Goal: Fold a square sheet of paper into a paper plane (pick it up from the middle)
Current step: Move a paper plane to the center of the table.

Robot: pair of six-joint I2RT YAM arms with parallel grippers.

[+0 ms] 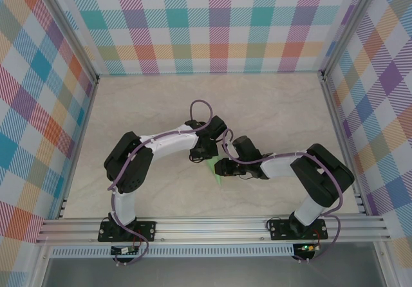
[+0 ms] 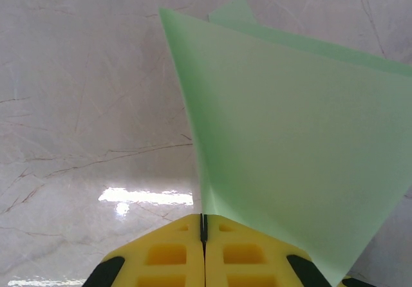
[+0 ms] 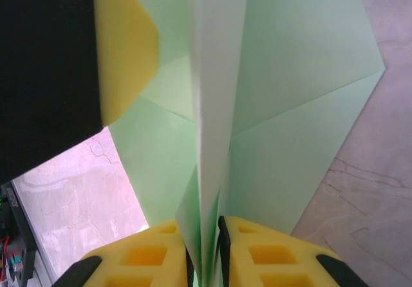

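The walls (image 1: 38, 107) around the space are checked in many colours. Between them lies the table (image 1: 270, 107), pale with thin dark lines like stone.

Two arms reach in from the near edge. The left arm (image 1: 161, 145) and the right arm (image 1: 302, 168) bend toward each other and meet near the middle of the table.

Between them is the green paper (image 1: 215, 171). It is held up off the table, and the left gripper holds it. From the left wrist the green paper (image 2: 290, 139) stands up like a big sail with a pointed top corner. From the right wrist the green paper (image 3: 296, 81) is folded, with a long fold up the middle and slanted creases on each side.

The left gripper (image 2: 203, 229) has its yellow fingers (image 2: 167, 255) pressed together, and the bottom edge of the paper is pinched between them.

The right gripper (image 3: 206, 242) has its yellow fingers (image 3: 270, 255) close on both sides of the middle fold, not yet squeezing it. One yellow finger of the left gripper (image 3: 125, 49) shows at the top left there, in front of the paper.
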